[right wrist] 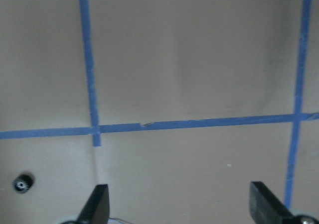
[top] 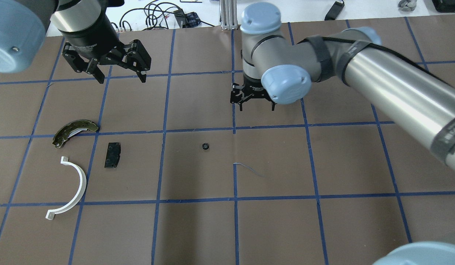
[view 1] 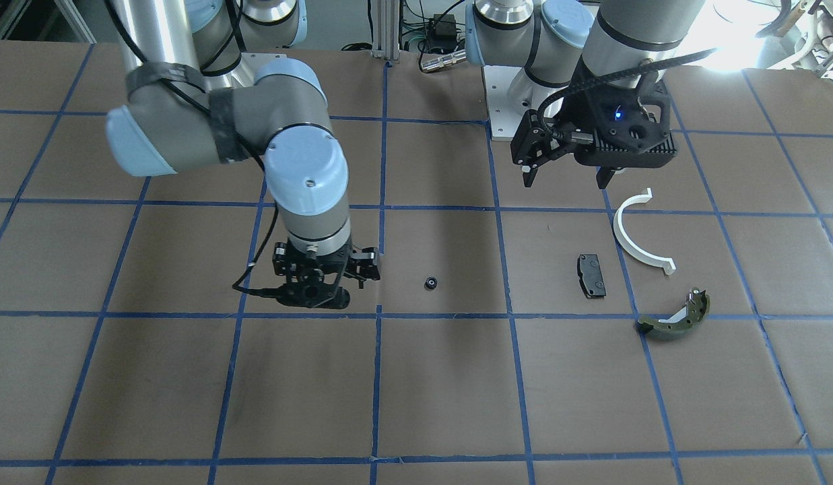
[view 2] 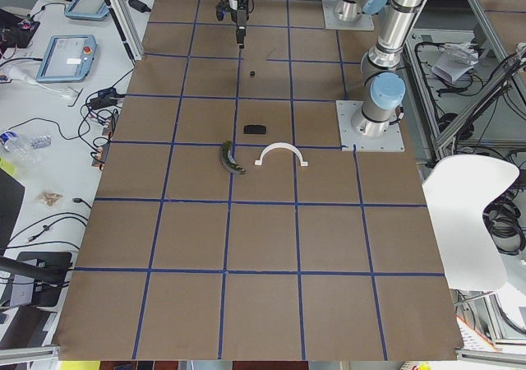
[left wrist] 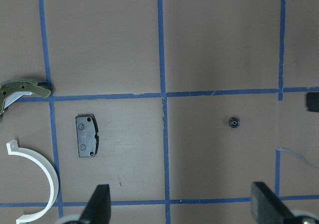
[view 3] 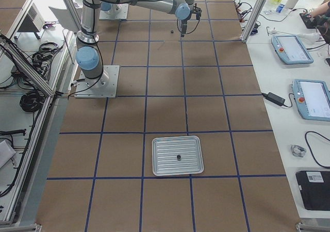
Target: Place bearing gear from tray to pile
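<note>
The bearing gear (top: 205, 146) is a small black toothed ring lying on the brown table, also in the front view (view 1: 429, 283) and both wrist views (left wrist: 233, 122) (right wrist: 22, 182). My right gripper (top: 257, 106) is open and empty, above the table just beyond and right of it. The pile is a black pad (top: 112, 155), a white half-ring arc (top: 71, 189) and an olive curved shoe (top: 73, 130), left of the gear. My left gripper (top: 121, 78) is open and empty, high beyond the pile. The metal tray (view 3: 160, 162) shows only in the right side view.
A small dark part (view 3: 178, 156) lies in the middle of the tray, far from both arms. Blue tape lines grid the brown table. The right arm's base plate (view 3: 98, 82) stands at the table's edge. Cables and tablets lie on benches past the table.
</note>
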Controlling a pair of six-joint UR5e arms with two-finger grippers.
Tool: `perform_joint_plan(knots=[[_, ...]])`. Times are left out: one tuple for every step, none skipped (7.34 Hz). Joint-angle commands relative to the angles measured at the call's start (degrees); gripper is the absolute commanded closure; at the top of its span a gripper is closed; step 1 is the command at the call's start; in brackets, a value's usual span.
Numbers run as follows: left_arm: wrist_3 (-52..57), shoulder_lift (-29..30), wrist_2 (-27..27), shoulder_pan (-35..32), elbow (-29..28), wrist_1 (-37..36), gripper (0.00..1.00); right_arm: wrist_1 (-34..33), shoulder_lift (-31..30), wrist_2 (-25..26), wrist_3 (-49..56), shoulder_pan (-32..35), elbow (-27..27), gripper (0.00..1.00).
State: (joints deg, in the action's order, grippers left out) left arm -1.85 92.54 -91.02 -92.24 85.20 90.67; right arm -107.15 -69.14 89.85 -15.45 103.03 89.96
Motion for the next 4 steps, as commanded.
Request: perform_joint_plan(knots=[[-1.4,1.14,0.14,-0.13,2.31,0.55,0.0,8.07,-3.9,1.98,14.43,-13.23,0.82,0.0],[-1.06,3.32,0.06,-0.48,4.86,-3.19,0.0,7.92,-4.86,2.78,23.36,-19.82,2.4,0.0],[-1.31,5.0,0.23,-1.18,6.45,-9.05,0.0,8.1,-7.13,3.92,31.28,-26.33,3.63,0.0],[-1.75,6.93,0.06,-2.75,7.42,-10.68,0.0,7.58,-7.59,4.28,40.06,-33.96,5.56,0.0]])
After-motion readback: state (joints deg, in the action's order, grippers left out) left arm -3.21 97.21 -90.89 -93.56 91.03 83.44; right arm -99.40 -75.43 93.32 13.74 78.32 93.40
